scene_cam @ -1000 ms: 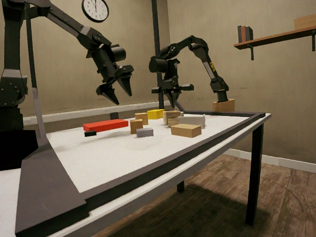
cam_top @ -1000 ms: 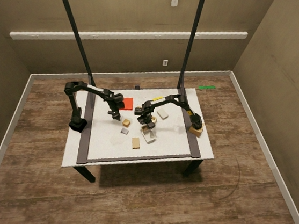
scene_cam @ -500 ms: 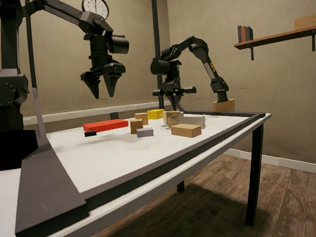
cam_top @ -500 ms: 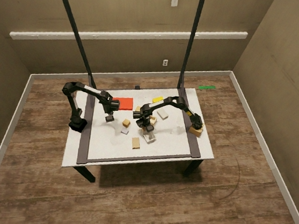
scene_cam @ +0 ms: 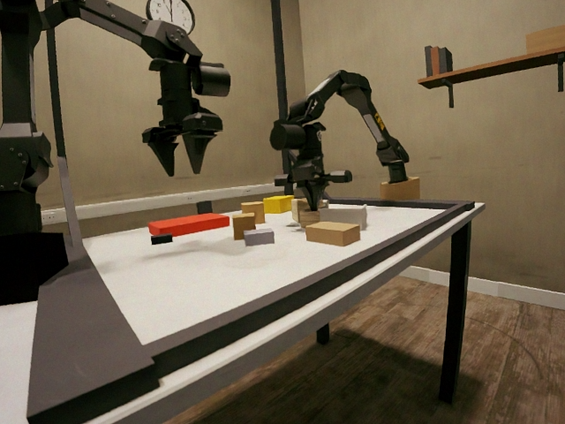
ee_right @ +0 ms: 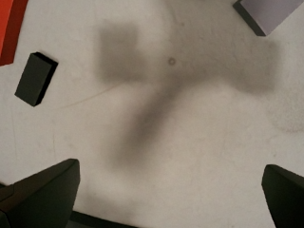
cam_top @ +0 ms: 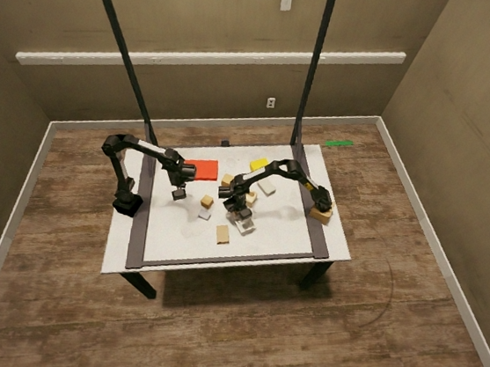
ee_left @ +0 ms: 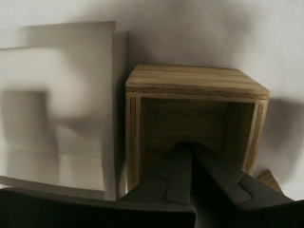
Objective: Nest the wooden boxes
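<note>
A small open wooden box (ee_left: 197, 127) sits upright with its open side up, against a white open box (ee_left: 57, 102). My left gripper (ee_left: 186, 152) is shut, with its tips pointing down into the wooden box's opening; I see nothing between the fingers. In the exterior view it (scene_cam: 313, 202) stands right over that box (scene_cam: 310, 215), beside the white box (scene_cam: 344, 215). Another wooden box (cam_top: 250, 197) lies just behind, and a further one (cam_top: 227, 179) sits farther back. My right gripper (scene_cam: 180, 166) is open and empty, high above the table near the red slab.
A red slab (cam_top: 201, 169), a small black block (ee_right: 36, 79), a tan cube (cam_top: 207, 201), a grey block (cam_top: 204, 213), a flat tan block (cam_top: 222, 233), a yellow block (cam_top: 259, 163) and a white block (cam_top: 266, 187) lie around. A raised dark rim borders the mat.
</note>
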Available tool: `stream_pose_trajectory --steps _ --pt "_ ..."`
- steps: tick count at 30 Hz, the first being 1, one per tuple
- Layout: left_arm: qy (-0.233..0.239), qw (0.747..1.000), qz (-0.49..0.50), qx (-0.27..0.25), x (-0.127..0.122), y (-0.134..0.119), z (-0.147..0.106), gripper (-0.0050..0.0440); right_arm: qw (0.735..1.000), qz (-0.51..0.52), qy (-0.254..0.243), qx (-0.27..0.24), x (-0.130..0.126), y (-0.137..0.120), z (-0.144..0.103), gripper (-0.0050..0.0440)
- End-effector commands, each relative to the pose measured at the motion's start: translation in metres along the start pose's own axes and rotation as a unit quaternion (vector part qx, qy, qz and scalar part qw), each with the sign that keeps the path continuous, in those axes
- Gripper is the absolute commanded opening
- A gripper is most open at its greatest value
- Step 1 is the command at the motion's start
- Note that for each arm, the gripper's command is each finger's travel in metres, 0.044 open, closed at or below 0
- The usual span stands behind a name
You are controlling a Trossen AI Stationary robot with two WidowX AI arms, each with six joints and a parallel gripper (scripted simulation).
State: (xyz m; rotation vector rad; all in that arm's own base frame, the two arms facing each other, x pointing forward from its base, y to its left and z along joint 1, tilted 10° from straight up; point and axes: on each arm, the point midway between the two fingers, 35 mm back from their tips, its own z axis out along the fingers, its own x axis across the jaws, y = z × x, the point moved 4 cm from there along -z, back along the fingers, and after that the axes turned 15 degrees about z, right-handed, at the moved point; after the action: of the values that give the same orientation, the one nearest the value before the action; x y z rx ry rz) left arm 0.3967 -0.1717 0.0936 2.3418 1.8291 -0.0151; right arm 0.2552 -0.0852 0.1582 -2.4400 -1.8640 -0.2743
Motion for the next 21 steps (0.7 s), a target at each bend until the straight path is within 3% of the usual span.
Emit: stream_pose_trajectory --steps 1,9,10,17,21 --pt "-0.002 1.0 -0.001 -0.011 -0.0011 0.003 -0.0013 -0.005 1.0 -0.002 0.0 -0.014 0.0004 0.0024 -0.0074 0.04" --pt "-0.002 1.0 0.0 -0.011 -0.0018 0.0041 0.0054 -0.005 1.0 -0.002 0.0 -0.014 0.0004 0.0024 -0.0074 0.04" --pt "-0.002 1.0 0.0 -0.011 -0.0017 0.0041 0.0054 0.0024 1.0 -0.002 0.0 -0.014 0.0004 0.0024 -0.0074 0.04" --pt "-0.004 1.0 0.002 -0.024 -0.0024 0.0078 -0.0043 0.0192 1.0 -0.002 0.0 -0.014 0.0004 0.0024 -0.0074 0.04" --pt "-0.004 1.0 0.002 -0.024 -0.0024 0.0078 -0.0043 0.0206 1.0 -0.002 0.0 -0.014 0.0004 0.0024 -0.0074 0.04"
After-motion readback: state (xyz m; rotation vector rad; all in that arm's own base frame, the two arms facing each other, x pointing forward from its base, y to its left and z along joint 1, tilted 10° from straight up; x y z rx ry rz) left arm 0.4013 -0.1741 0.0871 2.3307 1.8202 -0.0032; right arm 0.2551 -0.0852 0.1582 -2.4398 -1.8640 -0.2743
